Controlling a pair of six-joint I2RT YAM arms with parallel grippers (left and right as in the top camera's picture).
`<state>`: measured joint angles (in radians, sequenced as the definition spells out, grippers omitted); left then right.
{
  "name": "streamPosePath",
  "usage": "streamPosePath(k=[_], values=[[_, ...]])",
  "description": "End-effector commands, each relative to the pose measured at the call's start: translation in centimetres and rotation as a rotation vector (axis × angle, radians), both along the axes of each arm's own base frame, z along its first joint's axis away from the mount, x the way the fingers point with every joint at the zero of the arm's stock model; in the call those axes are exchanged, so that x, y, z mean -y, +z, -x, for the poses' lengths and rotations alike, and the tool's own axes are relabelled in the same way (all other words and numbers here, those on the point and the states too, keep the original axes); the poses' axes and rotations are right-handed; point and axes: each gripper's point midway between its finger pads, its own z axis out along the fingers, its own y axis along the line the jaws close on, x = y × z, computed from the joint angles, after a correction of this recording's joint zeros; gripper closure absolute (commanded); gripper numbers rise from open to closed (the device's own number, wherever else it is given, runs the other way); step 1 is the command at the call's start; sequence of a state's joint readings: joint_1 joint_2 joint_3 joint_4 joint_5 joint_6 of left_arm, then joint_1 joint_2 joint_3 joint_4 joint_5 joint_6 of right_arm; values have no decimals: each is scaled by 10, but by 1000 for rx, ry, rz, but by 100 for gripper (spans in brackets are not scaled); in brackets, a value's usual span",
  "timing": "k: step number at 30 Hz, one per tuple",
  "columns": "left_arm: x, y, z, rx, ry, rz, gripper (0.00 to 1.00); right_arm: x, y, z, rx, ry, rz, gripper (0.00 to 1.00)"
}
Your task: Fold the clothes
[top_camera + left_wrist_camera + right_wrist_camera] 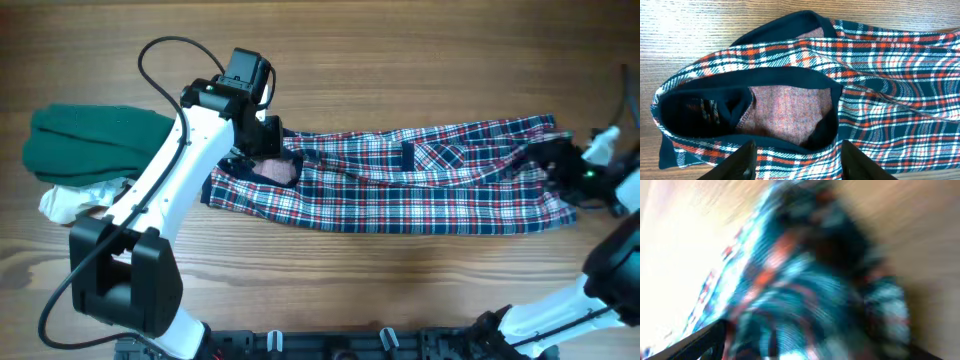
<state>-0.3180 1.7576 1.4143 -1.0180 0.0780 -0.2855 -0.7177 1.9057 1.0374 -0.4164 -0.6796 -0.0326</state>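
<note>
The plaid garment (420,175) lies stretched in a long strip across the wooden tabletop (400,60), spanning from one pincer to the other. The left pincer (262,150) sits over the strip's one end; in the left wrist view its fingers (740,162) stand about half open, released, gripping nothing. The garment's opening, edged by a navy band (785,77), lies just ahead of and between them, with the pale inner side of the cloth showing. The right pincer (565,165) is over the opposite end of the strip; the right wrist view is a blur of plaid (805,290), but the pincer is wide open, though I cannot tell whether it is starting to close. A green cloth (85,140) and a white cloth (70,203) lie beyond the left pincer, apart from the plaid.
</note>
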Motion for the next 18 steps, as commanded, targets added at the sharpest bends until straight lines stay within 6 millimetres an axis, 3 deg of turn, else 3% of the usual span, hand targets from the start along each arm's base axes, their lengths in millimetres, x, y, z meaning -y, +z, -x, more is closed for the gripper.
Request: streamPosePath(k=[1,6,8,10,11,12,14,16,18], values=[[5,9,-1,21,-22,23,47,-44,-48,33,-158,72,-114,25],[5,9,-1,21,-22,23,47,-45,-29,29,-125,68,-114,44],[5,9,-1,21,-22,23,47,-41,-14,25,-98,54,-91,60],[5,9,-1,21,-22,23,47,-30,18,16,-53,-2,-42,84],[5,9,-1,21,-22,23,47,-25,29,14,-47,-26,-21,90],[5,9,-1,20,-22,22,47,-12,53,13,-46,-92,37,96],[4,8,0,14,-22,21,48,11,90,17,-60,-207,153,96],[3,8,2,6,-22,18,50,41,152,27,-71,-307,336,96],[3,8,2,7,-22,18,50,46,184,27,-59,-298,383,96]])
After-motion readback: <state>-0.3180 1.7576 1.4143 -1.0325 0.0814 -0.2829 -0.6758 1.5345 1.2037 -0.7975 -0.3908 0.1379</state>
